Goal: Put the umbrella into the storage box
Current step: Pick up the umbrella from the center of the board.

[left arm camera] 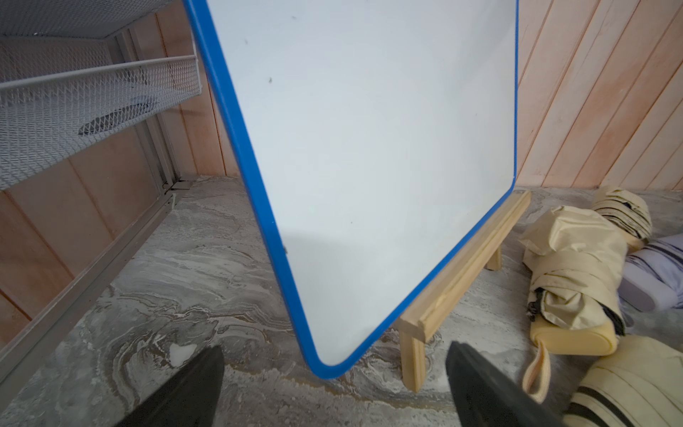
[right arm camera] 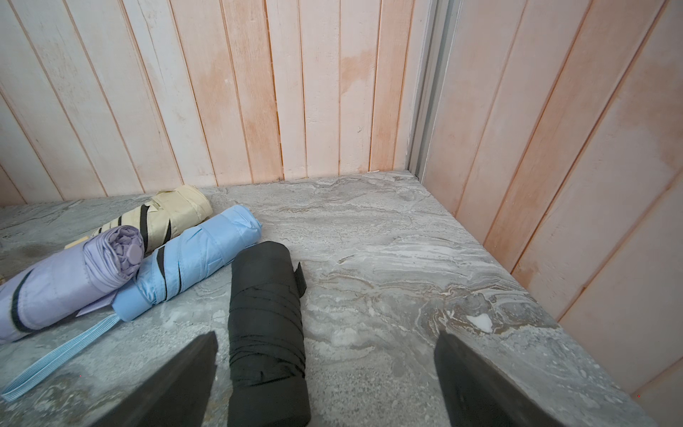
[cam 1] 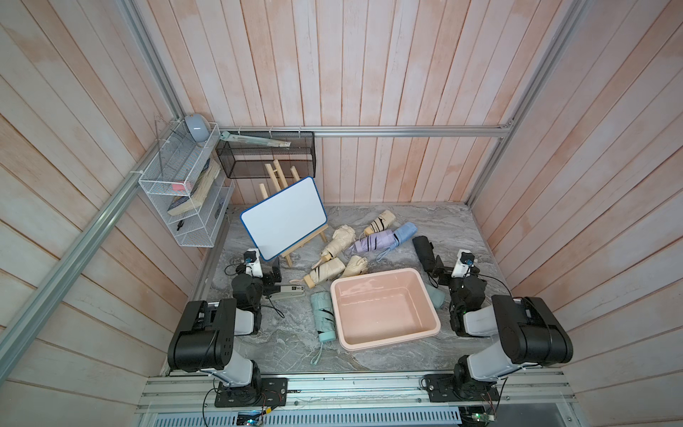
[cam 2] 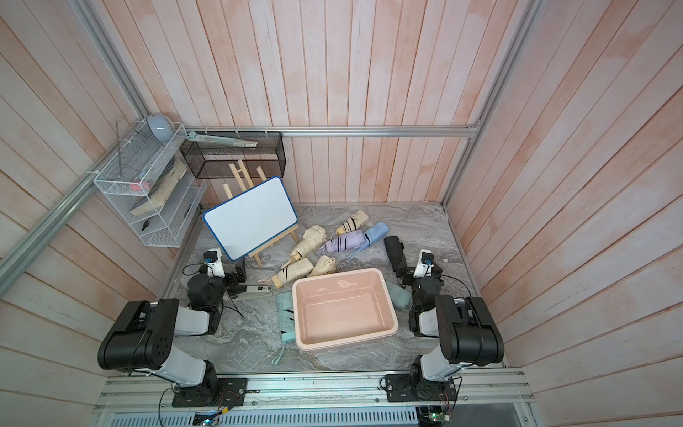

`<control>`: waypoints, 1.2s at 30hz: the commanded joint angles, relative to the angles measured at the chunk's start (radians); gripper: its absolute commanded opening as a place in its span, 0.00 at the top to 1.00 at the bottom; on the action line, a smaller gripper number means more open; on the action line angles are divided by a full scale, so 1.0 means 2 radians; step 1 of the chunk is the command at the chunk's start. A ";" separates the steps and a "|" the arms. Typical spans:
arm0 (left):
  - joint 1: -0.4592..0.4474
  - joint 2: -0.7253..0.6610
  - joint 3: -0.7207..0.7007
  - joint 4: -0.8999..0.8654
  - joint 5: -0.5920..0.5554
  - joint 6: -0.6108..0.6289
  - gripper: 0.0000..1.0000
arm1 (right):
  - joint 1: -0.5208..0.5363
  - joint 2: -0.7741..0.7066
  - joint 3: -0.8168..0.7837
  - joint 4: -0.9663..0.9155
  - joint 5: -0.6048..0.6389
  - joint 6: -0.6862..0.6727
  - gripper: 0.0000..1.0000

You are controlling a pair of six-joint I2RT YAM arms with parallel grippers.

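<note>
Look for the storage box [cam 1: 386,314] low and centre in both top views, empty, flat on the desk [cam 1: 465,229]. Take the black umbrella [right arm camera: 266,332] first: right of centre in the top views, just beyond the box's far right corner, lying below and ahead of the wide-spread, empty jaws of the right pincer [right arm camera: 327,338], nearer one finger. Shift sideways to centre the roll, come down across its middle, and close on the wrapped body, not the loose strap tab. Avoid nudging the blue umbrella [right arm camera: 196,258] just beside. Lift above the rolled rim before swinging toward lower centre; lay lengthwise. Leave the left pincer [left arm camera: 336,347], equally wide and empty, facing the whiteboard [cam 1: 284,218] at centre left. Expect sliding: smooth grey marbled stone under soft fabric. All around, pale pink plank walls and aluminium rails, with a white wire rack [cam 1: 184,196] and black mesh basket [cam 1: 266,155] upper left.
</note>
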 commanded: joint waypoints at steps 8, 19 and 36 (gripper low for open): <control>-0.001 -0.115 -0.026 -0.033 -0.038 -0.011 0.00 | 0.009 -0.157 -0.038 -0.059 0.059 0.018 0.02; 0.000 -0.249 0.069 -0.349 -0.032 -0.123 0.00 | -0.009 -0.329 0.077 -0.494 0.056 0.183 0.02; -0.071 -0.366 0.133 -0.700 0.038 -0.328 0.01 | 0.090 -0.385 0.237 -0.825 -0.064 0.274 0.15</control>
